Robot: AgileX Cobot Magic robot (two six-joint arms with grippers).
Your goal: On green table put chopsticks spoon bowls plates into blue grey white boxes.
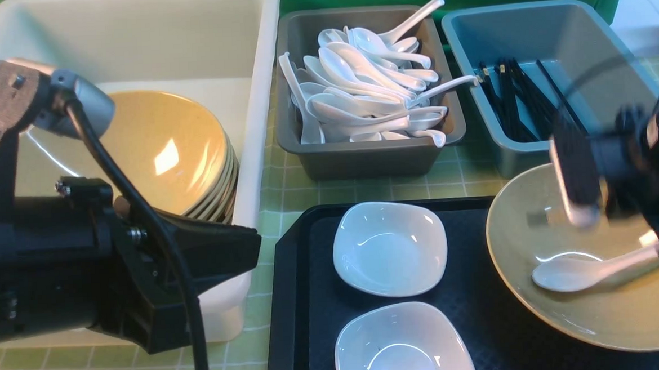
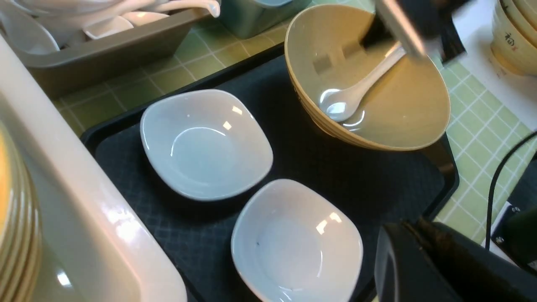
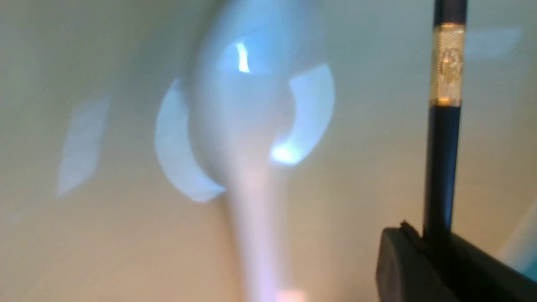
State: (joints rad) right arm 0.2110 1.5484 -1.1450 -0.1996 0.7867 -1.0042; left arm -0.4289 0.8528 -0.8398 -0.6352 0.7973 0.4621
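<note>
A: Where's the spoon relative to your claws?

B: The glossy white ceramic soup spoon lies inside the wide, shallow tan glazed bowl, which sits on the right end of the flat black textured tray. The spoon's long axis runs across the tray. The scoop points toward the tray's middle and the handle toward its right edge, with the tip raised just below your right claw.

A: Claw state?

B: Your right claw is motion-blurred. The handle passes below it, and it is pinching a chopstick. In the right wrist view a thin black chopstick with a gold band stands held between the fingers. Your left claw is pressed together and empty, off the tray's left side, well apart from the spoon. The right arm is nearer.

A: Destination?

B: For the chopstick, likely the blue-grey plastic box just beyond the tray's far edge, already holding other chopsticks. The glaze is slick and the handle rounded, so expect slip. Two small white rounded-square dishes wait mid-tray.
</note>
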